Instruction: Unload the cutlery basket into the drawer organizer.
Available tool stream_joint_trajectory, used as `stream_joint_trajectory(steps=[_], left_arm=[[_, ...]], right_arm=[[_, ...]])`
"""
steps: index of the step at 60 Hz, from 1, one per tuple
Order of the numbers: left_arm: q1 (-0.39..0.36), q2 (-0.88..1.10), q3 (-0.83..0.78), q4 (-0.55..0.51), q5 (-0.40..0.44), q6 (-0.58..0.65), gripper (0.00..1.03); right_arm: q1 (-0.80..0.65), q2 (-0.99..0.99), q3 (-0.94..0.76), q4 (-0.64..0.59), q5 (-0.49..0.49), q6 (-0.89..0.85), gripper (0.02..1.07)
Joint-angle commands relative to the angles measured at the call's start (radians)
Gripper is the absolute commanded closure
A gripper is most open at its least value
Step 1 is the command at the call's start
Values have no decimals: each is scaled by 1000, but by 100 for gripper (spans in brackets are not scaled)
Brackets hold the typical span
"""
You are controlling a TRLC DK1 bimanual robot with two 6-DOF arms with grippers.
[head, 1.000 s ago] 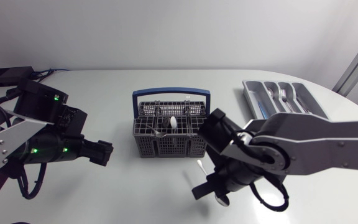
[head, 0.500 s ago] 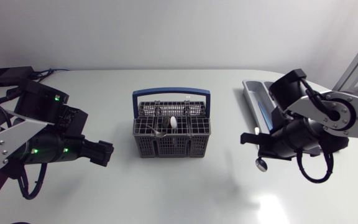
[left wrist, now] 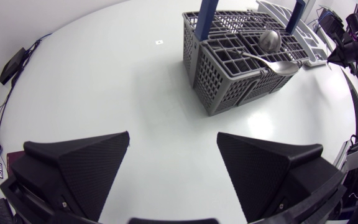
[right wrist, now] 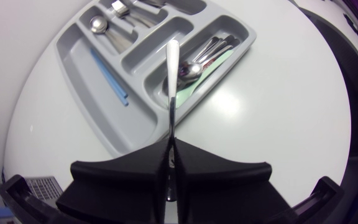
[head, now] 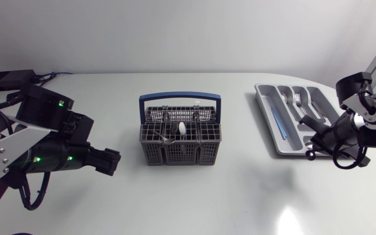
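Right claw (right wrist: 169,149) is gripping a white-handled utensil (right wrist: 172,68), its head hiding underneath, handle pointing over the organizer (head: 261,104) at frame right. Left claw (left wrist: 173,168) is hanging released, lower left, well apart from the central basket (head: 180,140).

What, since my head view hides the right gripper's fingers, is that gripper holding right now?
Observer: The right wrist view shows the right gripper shut on a slim utensil, its white end pointing ahead.
Operator: Which part of the organizer is it aimed at?
Observer: In that view, the white end overlaps the organizer compartment holding spoons beside a pale green utensil.
Operator: And the left gripper?
Observer: In the left wrist view the left gripper is open, nothing between its fingers, with the basket ahead of it.
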Motion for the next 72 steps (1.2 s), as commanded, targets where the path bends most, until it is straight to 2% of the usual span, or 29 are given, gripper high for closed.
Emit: stream_joint_trajectory(steps=[1,9,30,46,52,61,66,72], left_arm=[[-9,-17,-18,-8,2,-23,5],[-14,-20,-20,-8,2,-25,5],[-19,-24,-18,-8,0,-25,5],[-20,-32,-18,-13,0,-26,5],[-25,-31,-15,-13,0,-31,5],[-25,-32,-17,-13,-1,-31,5],[-25,-32,-15,-13,-1,-31,5],[-26,-32,-11,-13,-3,-31,5]], right_arm=[[-65,39,42,23,2,61,101],[-158,99,97,23,-36,105,101],[-226,294,234,20,-81,200,101],[-269,392,288,18,-182,229,101],[-269,412,318,4,-225,214,82],[-253,473,443,-128,-223,102,51],[-240,504,507,-210,-211,73,47],[-223,470,496,-198,-196,45,43]])
